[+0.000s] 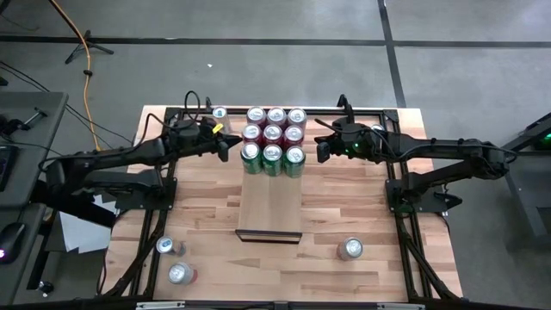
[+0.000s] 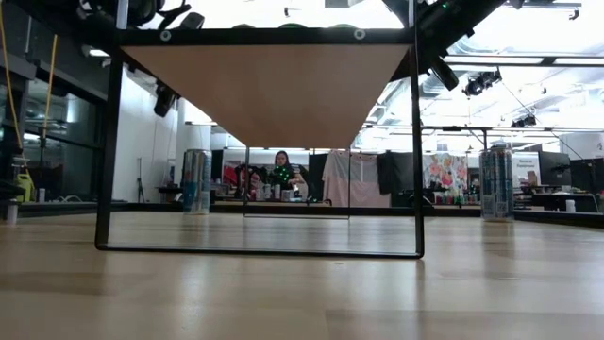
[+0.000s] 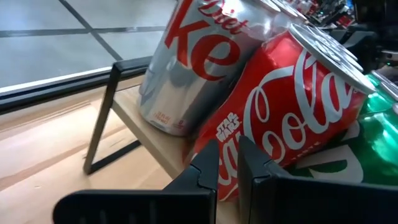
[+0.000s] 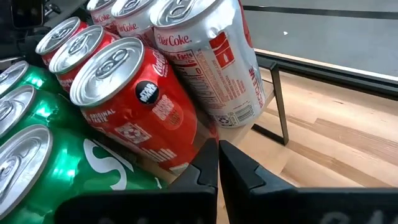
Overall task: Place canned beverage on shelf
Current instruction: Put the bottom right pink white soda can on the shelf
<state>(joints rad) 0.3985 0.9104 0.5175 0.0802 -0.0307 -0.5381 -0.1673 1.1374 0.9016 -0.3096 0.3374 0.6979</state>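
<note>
The shelf (image 1: 269, 202) is a long pale board on a black frame at the table's middle; the low view shows its underside (image 2: 264, 94). Three rows of cans (image 1: 274, 135) stand on its far half: silver Diet Coke (image 3: 199, 56), red Coca-Cola (image 3: 298, 106), green (image 3: 367, 143). My left gripper (image 1: 232, 146) is level at the left of the rows, its fingertips (image 3: 227, 168) shut to a narrow slit just before the red can. My right gripper (image 1: 318, 151) is level at the right of the rows, shut (image 4: 217, 165), beside a red can (image 4: 137, 106).
Loose cans stand on the table: one at the far left of the shelf (image 1: 218, 112), two near the front left (image 1: 165, 245) (image 1: 181, 274), one at the front right (image 1: 349, 250). The shelf's near half is bare. A person sits in the room behind (image 2: 281, 170).
</note>
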